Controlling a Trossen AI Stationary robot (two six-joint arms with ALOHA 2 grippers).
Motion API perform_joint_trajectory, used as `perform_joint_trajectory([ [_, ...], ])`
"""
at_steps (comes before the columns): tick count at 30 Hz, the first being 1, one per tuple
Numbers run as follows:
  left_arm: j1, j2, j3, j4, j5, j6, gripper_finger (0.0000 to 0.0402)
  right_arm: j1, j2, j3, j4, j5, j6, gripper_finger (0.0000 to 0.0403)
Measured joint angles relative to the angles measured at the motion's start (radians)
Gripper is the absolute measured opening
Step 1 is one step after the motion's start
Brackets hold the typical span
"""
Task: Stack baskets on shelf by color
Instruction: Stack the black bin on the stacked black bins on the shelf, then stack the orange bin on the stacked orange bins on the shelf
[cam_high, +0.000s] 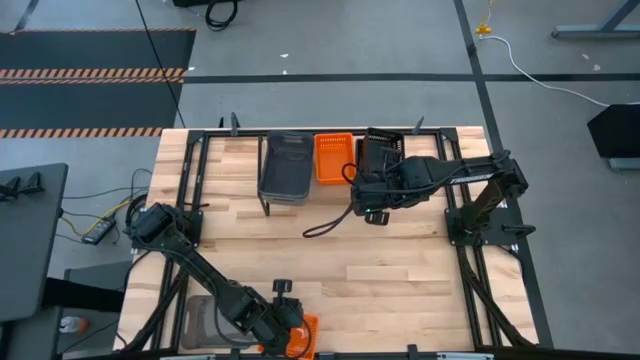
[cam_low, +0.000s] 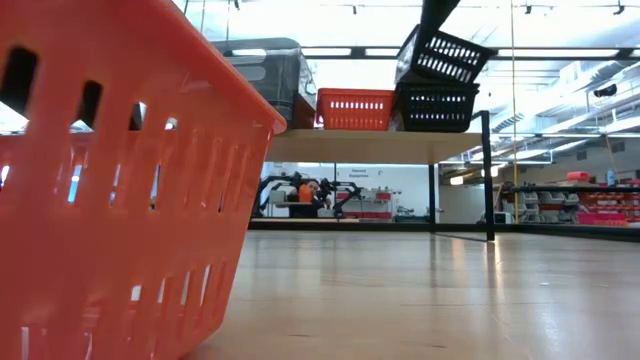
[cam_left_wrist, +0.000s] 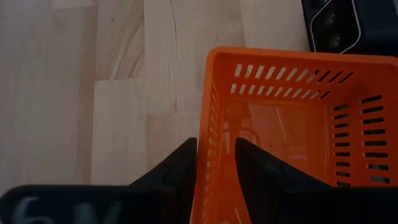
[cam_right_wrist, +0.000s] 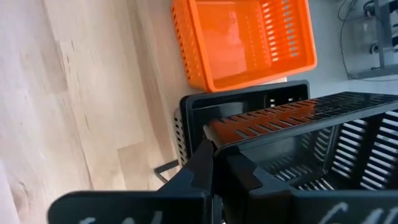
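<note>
High view: right gripper is over the shelf, above the black stack at the row's right end; orange basket just beside it, grey basket next along. Left gripper is at the near table edge on a second orange basket.

Low view: black basket hangs tilted over the seated black basket, not nested (open room above).

Left wrist view: fingers straddle the orange basket's wall, part open.

Right wrist view: fingers clamp the black basket's rim. Lower one lies directly beneath, long axes roughly parallel. Next, I'd judge: level and drop straight down.
</note>
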Motion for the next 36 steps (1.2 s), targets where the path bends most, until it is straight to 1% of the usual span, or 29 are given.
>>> perform_joint_trajectory([
  [5,-0.001,0.000,0.000,0.000,0.000,0.001,0.0117,-0.004,0.000,0.000,0.012,0.000,-0.024,0.0019],
  [10,-0.001,0.000,0.000,-0.001,0.000,0.000,0.0117,-0.017,0.000,0.000,0.030,-0.048,-0.016,0.0020],
  [14,-0.001,0.000,0.000,-0.001,0.001,0.000,0.0117,-0.024,0.000,0.000,0.038,-0.049,0.008,0.0029],
  [20,-0.001,0.000,0.000,0.000,0.011,-0.001,0.0117,-0.027,0.001,0.000,0.040,-0.011,0.008,0.0071],
  [25,-0.001,0.000,0.000,0.000,0.011,-0.002,0.0117,-0.035,0.001,0.000,0.055,-0.008,0.020,0.0118],
  [29,-0.001,0.000,0.000,0.000,0.011,-0.006,0.0117,-0.039,0.001,0.000,0.060,-0.009,0.038,0.0146],
  [32,-0.001,0.000,0.000,0.000,0.011,-0.014,0.0117,-0.039,0.001,0.000,0.060,-0.011,0.040,0.0157],
  [36,-0.001,0.000,0.000,0.000,0.011,-0.014,0.0117,-0.039,0.001,0.000,0.052,-0.012,0.041,0.0158],
])
